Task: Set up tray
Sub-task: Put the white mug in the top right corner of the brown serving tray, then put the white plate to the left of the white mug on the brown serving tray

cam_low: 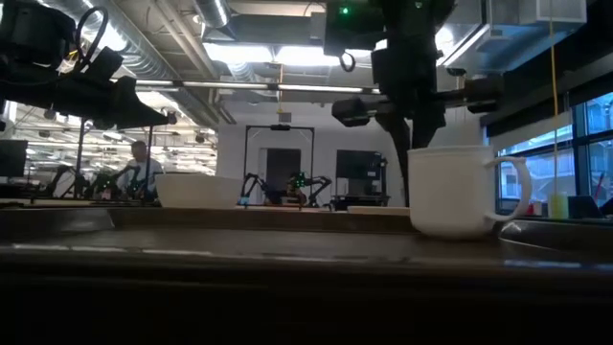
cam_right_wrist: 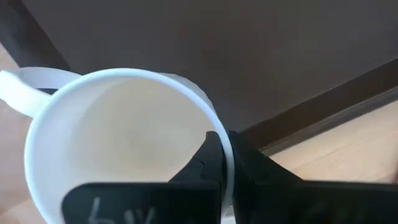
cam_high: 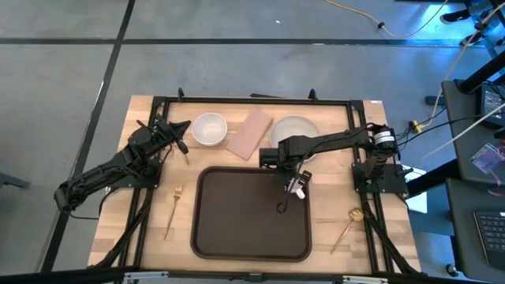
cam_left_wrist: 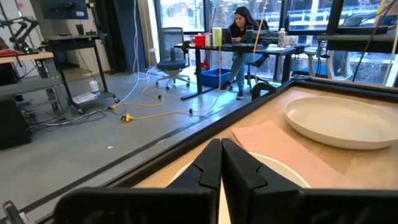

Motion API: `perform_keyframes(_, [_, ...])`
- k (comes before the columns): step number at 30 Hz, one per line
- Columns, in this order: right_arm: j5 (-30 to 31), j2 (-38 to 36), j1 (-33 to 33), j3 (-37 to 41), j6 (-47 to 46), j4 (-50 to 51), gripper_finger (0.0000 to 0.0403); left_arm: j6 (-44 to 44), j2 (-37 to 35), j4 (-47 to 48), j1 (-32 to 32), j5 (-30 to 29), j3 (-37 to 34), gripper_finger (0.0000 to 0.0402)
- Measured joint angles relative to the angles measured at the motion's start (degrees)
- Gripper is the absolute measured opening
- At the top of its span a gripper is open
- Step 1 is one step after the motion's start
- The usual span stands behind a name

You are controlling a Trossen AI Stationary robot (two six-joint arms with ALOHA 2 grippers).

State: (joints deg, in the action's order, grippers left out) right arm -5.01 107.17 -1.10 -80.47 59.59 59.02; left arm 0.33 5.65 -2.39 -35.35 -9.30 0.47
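The dark brown tray [cam_high: 252, 229] lies at the table's middle near the front edge. A white mug [cam_right_wrist: 118, 137] is upright over the tray's far right part, also seen in the low view [cam_low: 460, 192]. My right gripper [cam_right_wrist: 222, 140] is shut on the mug and comes down at it from above [cam_high: 293, 183]. Whether the mug's base touches the tray I cannot tell. At the far left my left gripper [cam_left_wrist: 221, 146] is shut and empty, level beside the white bowl [cam_high: 209, 128]. My right gripper pinches the mug's rim [cam_right_wrist: 214, 121] on the side opposite the handle [cam_right_wrist: 18, 87]. One finger [cam_right_wrist: 202, 162] is inside the mug and the other [cam_right_wrist: 255, 165] outside. The fingers point down from above. The mug stays upright, mouth up.
A pinkish napkin [cam_high: 250, 134] and a white plate [cam_high: 296, 130] lie behind the tray, next to the bowl. A gold fork [cam_high: 170, 209] lies left of the tray and a gold spoon [cam_high: 347, 225] right of it. Most of the tray's floor is bare.
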Motion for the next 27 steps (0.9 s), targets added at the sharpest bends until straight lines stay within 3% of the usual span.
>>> perform_keyframes(7, [0.4, -0.3, -0.4, 1.2, -0.5, -0.2, 0.0014, -0.1, 0.0, 0.0, 0.0, 0.0, 0.0, 0.0004])
perform_keyframes(19, [0.9, 0.1, -0.6, 1.5, 0.2, 0.0, 0.0106, 0.0, 0.0, 0.0, 0.0, 0.0, 0.0, 0.0004])
perform_keyframes(27, [1.0, -3.1, -1.4, 1.4, 1.0, 0.0, 0.0137, 0.0, 0.0, 0.0, 0.0, 0.0, 0.0, 0.0004])
